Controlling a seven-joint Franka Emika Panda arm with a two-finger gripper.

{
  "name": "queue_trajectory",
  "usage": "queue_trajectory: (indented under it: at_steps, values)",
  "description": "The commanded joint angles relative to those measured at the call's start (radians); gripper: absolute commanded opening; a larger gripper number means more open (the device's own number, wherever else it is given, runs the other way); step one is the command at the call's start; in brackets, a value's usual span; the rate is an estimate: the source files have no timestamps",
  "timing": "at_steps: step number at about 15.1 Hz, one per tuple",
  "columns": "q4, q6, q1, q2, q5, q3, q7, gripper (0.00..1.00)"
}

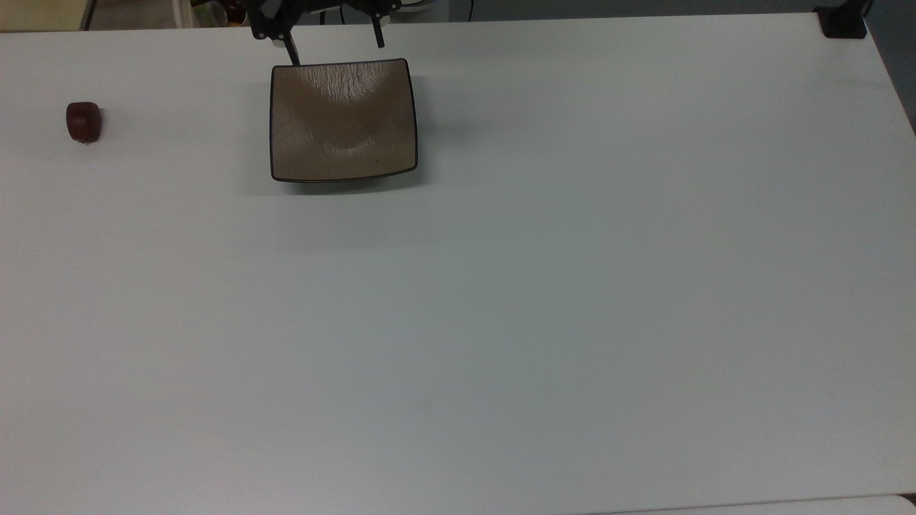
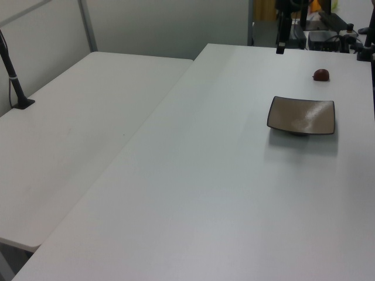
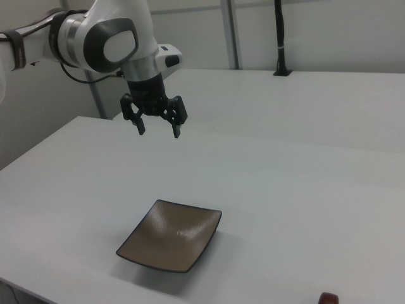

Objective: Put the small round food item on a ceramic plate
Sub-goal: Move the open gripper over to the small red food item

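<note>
White bench [image 1: 544,300], matte, with a second white bench [image 2: 88,117] butted against it on the left view's left. Grey partition walls behind, and a black post [image 3: 279,38] stands at the far side in the right view.

We see the plate [image 1: 343,120] near the bench edge that runs along the top of the top view, sitting flat: square, tan glaze, thin dark rim, corners turned up. Same plate in the left view [image 2: 302,115] and the right view [image 3: 172,235]. Nothing on it.

Food item [image 1: 84,121] is on the bare bench, well apart from the plate, toward the top view's left edge and close to the same long edge. Dark reddish-brown, glossy, much smaller than the plate. In the left view it [image 2: 321,74] lies beyond the plate; in the right view it [image 3: 328,298] is cut off by the bottom of the picture, at the right view's right of the plate.

Tool [image 3: 157,124] hangs in the air off the white arm [image 3: 104,38], pointing down, holding nothing. Its fingers [image 3: 178,128] are spread wide apart. In the top view the tool [image 1: 333,44] is just past the plate's far rim, over the bench edge. It's clear of both plate and food item, nearer the plate.
</note>
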Motion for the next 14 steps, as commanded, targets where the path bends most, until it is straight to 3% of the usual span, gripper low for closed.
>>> queue_trajectory:
  at_steps: [1, 9, 14]
  values:
    - [0.008, 0.023, -0.053, 0.014, -0.007, -0.013, -0.030, 1.00]
    - [0.019, 0.100, -0.067, 0.060, -0.016, -0.214, -0.162, 1.00]
    - [0.010, 0.158, -0.091, 0.110, -0.018, -0.292, -0.201, 1.00]
